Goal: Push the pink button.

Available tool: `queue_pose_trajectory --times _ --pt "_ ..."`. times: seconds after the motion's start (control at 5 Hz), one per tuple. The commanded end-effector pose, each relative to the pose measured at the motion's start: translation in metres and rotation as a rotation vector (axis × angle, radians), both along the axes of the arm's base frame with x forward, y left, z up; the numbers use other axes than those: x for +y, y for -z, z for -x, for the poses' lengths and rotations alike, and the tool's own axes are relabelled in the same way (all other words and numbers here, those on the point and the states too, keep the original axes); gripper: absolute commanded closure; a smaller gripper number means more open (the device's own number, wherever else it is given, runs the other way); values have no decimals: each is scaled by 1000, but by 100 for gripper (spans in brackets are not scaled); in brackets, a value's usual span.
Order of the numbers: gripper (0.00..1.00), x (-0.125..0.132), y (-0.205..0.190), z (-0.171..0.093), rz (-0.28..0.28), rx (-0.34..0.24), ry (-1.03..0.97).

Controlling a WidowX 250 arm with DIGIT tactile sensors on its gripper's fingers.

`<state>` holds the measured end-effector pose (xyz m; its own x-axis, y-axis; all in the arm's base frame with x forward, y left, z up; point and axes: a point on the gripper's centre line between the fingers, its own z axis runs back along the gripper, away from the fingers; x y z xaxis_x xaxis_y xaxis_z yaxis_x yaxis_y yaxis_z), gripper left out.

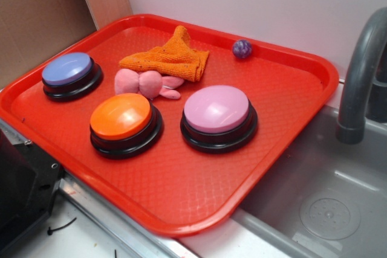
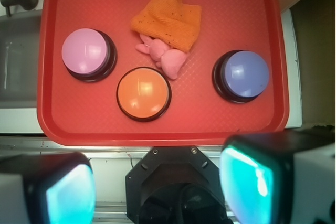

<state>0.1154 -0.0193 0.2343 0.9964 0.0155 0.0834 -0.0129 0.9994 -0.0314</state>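
Two fingers (image 2: 247,182) spread — gripper (image 2: 157,187) high and short of the tray.

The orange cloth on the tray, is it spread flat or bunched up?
Bunched up. The orange cloth lies crumpled in folds with one corner poking upward, at the back of the red tray, touching the pink plush toy.

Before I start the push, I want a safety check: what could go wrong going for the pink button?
1. The gripper hangs open, high and short of the tray; the orange button lies nearest and could get pressed instead.
2. The pink button resembles the blue button in pale tone, and a pink plush is also there, so targets could be confused.
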Motion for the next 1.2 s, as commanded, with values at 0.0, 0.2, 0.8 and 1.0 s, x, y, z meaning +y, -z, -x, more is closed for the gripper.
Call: queue_pose_trajectory --times 0.0,0.2,0.8,1.0 --pt "0 0 0 0 0 0 0" --pt "0 -29 45 -50 -3 -46 228" --pt "0 -87 135 -94 -2 -140 536" --pt "0 -99 153 -96 -30 -110 623"
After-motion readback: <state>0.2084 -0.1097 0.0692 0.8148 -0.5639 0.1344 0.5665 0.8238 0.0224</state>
